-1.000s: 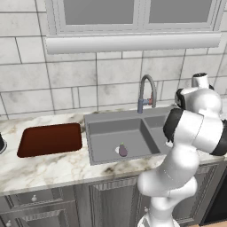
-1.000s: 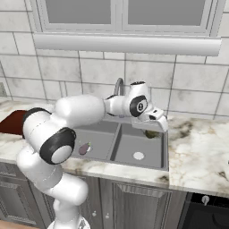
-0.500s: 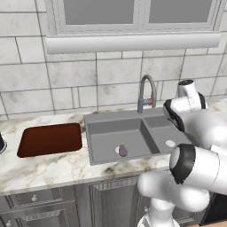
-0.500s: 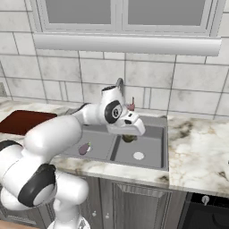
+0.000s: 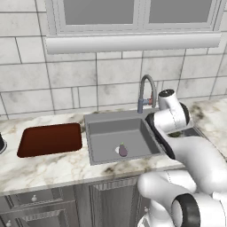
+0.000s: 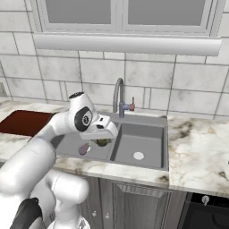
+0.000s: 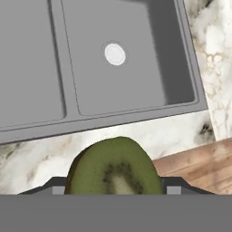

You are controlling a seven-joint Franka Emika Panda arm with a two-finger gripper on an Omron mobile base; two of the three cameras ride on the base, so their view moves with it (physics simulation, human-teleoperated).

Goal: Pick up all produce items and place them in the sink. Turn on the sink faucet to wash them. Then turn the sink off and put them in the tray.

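The pincer (image 7: 113, 192) holds a halved kiwi (image 7: 113, 168), its jaws standing fairly wide on the two sides of the fruit, so it is closed on this thing and not free. In the hand view the kiwi sits at the bottom centre of the frame, with its green cut face and pale core turned toward the camera; it is nearly round, a little wider than tall, so the long axis is hard to name, but it seems to run left to right in that frame, across the jaws. The relation which decides the coming move is where the sink (image 7: 136, 106) lies from the held fruit: the basin with the round pale drain (image 7: 115, 53) is in the upper middle of the hand view, above the kiwi, and a strip of the marble surface (image 7: 41, 156) lies between them, so I judge that the fruit is not yet over the basin. In the right base view the pincer (image 6: 103, 135) hangs at the centre left, close above the sink. The eggplant (image 5: 123, 150) already lies in the left basin in the left base view, its stem end toward the top of the frame, its long axis nearly upright in the picture. The tray (image 5: 48, 139) is at the left, well apart, and the faucet (image 5: 146, 91) stands behind the sink.
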